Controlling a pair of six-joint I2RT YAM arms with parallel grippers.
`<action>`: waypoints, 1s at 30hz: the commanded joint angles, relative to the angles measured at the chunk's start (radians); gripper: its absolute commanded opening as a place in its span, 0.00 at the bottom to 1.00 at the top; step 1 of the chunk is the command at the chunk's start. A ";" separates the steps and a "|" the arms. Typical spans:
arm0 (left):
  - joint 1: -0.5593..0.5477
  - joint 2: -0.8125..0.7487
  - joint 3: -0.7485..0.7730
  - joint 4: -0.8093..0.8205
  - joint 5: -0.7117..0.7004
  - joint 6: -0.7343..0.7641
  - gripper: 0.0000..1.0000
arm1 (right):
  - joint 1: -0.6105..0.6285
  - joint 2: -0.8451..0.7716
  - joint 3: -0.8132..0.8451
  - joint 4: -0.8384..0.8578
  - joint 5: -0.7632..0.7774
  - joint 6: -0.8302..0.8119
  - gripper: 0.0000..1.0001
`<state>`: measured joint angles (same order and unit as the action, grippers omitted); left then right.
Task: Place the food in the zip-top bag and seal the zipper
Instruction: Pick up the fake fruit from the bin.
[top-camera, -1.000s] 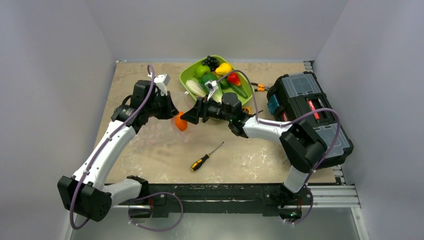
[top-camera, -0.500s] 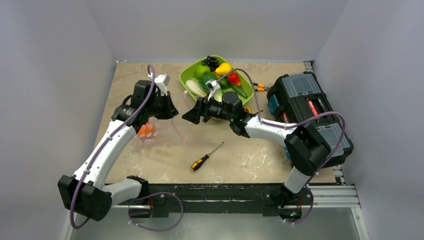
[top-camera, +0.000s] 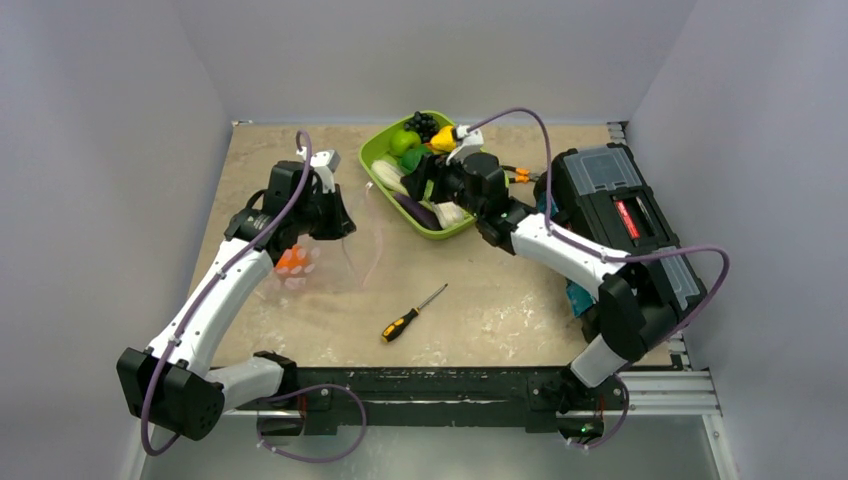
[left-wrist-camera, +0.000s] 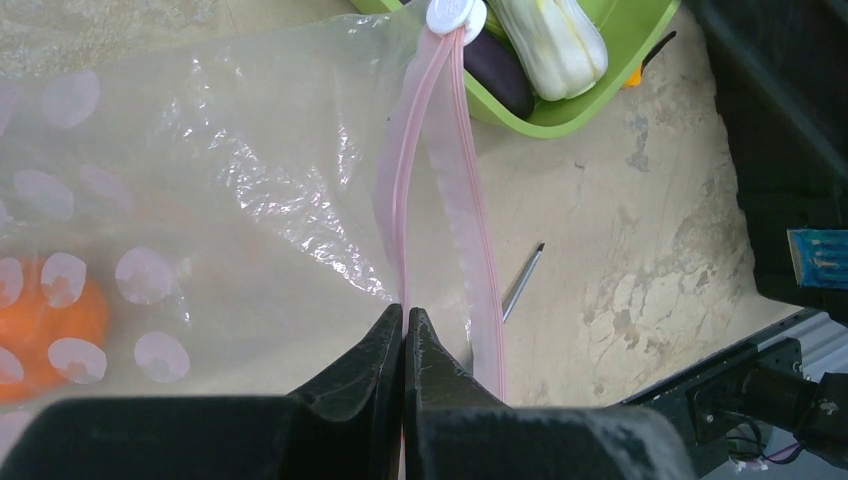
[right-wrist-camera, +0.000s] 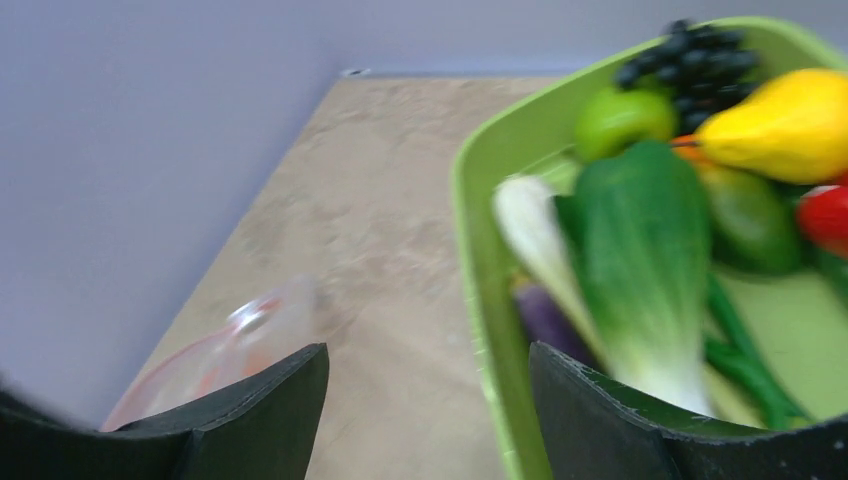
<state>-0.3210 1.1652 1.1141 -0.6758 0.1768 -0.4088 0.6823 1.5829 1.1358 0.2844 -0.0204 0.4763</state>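
Well, at left the left gripper (left-wrist-camera: 403, 315) is pinched tight on the zip-top bag (left-wrist-camera: 250, 190) at its pink zipper (left-wrist-camera: 442, 180), an orange food piece (top-camera: 291, 262) lying inside, while further right the right gripper (right-wrist-camera: 430, 355) hangs with jaws spread, empty, over the green tray (right-wrist-camera: 478, 210) holding the remaining food (right-wrist-camera: 640, 230)
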 joint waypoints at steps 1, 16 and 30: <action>0.007 -0.008 0.029 0.010 -0.013 0.010 0.00 | -0.092 0.081 0.133 -0.131 0.176 -0.028 0.74; 0.007 -0.013 0.035 0.002 -0.008 0.014 0.00 | -0.147 0.582 0.690 -0.375 0.582 -0.388 0.76; 0.015 0.009 0.039 -0.001 0.018 0.012 0.00 | -0.156 0.794 0.825 -0.311 0.749 -0.613 0.75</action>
<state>-0.3206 1.1660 1.1145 -0.6823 0.1715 -0.4015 0.5320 2.3653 1.9194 -0.0765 0.6598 -0.0498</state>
